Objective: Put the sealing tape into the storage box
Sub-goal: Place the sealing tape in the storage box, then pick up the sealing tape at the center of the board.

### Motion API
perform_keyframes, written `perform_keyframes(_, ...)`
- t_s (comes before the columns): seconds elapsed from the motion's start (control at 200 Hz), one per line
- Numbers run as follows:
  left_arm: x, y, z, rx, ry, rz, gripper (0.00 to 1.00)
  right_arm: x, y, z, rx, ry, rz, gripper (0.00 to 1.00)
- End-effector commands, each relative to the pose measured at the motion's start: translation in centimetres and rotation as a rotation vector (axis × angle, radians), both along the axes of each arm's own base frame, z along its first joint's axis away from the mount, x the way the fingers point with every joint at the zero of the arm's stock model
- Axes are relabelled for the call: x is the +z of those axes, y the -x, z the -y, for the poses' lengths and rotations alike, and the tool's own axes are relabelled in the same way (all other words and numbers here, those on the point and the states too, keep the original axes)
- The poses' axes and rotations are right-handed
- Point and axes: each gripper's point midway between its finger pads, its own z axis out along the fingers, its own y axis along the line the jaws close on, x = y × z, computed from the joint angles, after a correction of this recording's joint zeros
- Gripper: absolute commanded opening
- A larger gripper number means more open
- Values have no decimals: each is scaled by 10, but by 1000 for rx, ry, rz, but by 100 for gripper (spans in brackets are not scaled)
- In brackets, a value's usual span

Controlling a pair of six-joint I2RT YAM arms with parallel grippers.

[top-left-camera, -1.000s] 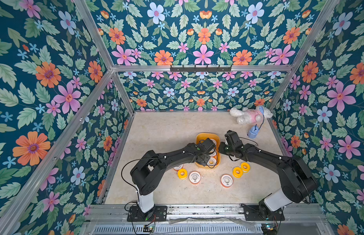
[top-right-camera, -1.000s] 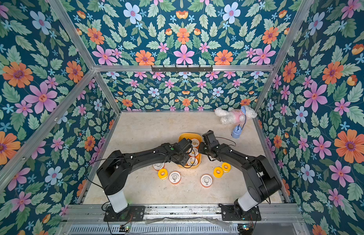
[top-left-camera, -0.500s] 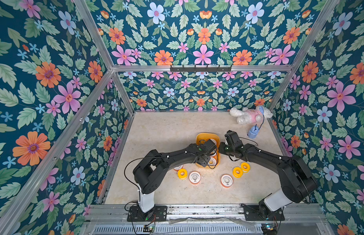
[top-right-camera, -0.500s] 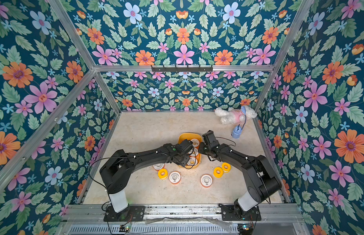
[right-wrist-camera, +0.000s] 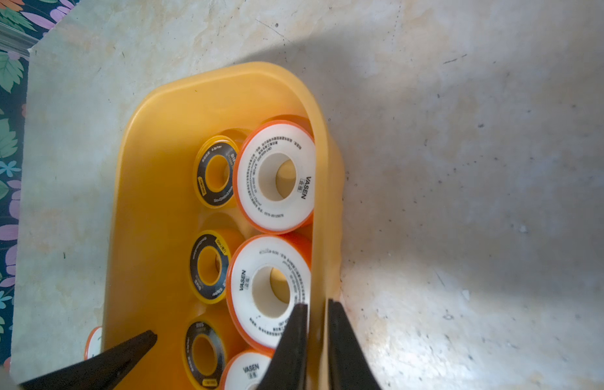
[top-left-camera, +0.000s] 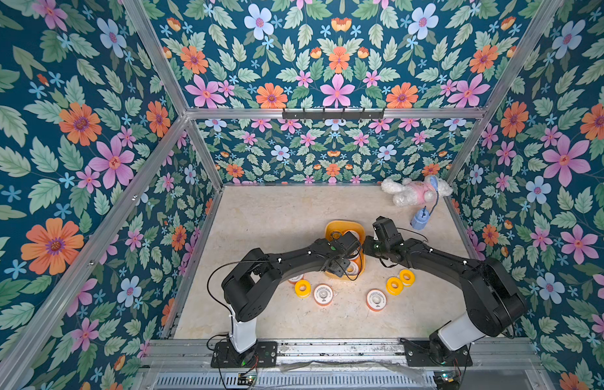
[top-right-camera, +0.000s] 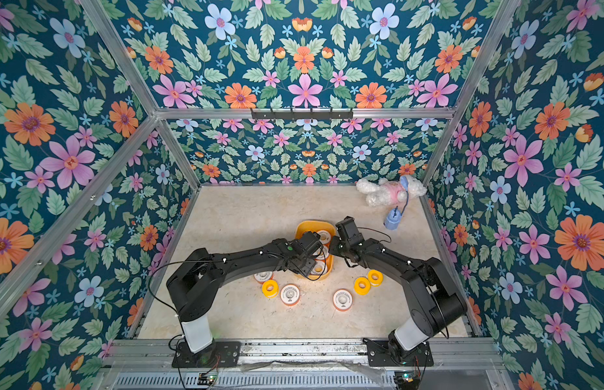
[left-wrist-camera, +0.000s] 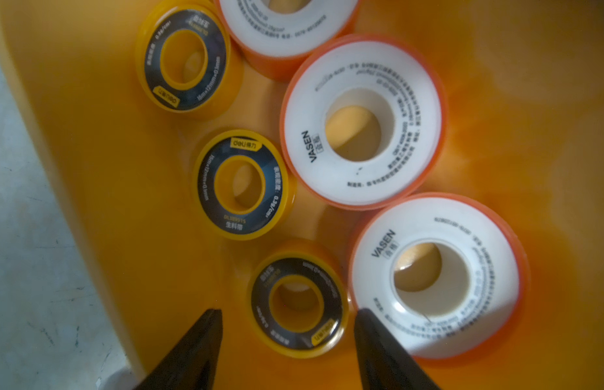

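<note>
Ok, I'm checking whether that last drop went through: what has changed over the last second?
The left gripper, over the box, opened wider; its fingers now stand apart either side of a black-faced spool lying flat inside, apparently let go. Unchanged: the right gripper shut on the box wall, the loose spools on the table.

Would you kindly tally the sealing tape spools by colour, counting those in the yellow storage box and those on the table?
White-faced, orange-rimmed spools: 6, three in the storage box, three on the table, one partly under the left arm.
Plain yellow spools: 3, all on the table.
Black-faced yellow spools: 3, all in the box.
Total: 12.
</note>
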Motion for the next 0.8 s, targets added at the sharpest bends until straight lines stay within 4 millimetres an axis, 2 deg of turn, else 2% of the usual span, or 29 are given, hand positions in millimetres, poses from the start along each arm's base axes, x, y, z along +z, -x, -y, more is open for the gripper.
perform_keyframes(0.0, 2, 0, -8, 9, -35, 6, 68, -1, 1, 3, -3, 20, 2, 17)
perform_keyframes(0.155, 16, -2, -6, 25, 4, 33, 67, 3, 0, 3, -1, 18, 13, 19)
perform_keyframes(0.275, 40, -5, -1, 37, 84, 77, 68, 13, -2, 6, -5, 29, 41, 24)
perform_keyframes(0.4, 70, -9, -1, 62, 187, 138, 69, 31, -4, 9, -7, 25, 93, 33)
perform_keyframes(0.475, 85, -13, -7, 99, 250, 170, 70, 41, -4, 13, -17, 30, 120, 38)
perform_keyframes(0.62, 105, -22, -28, 195, 355, 204, 70, 55, 4, 20, -23, 33, 148, 42)
perform_keyframes(0.795, 114, -31, -58, 314, 462, 194, 70, 64, 26, 28, 6, 26, 144, 44)
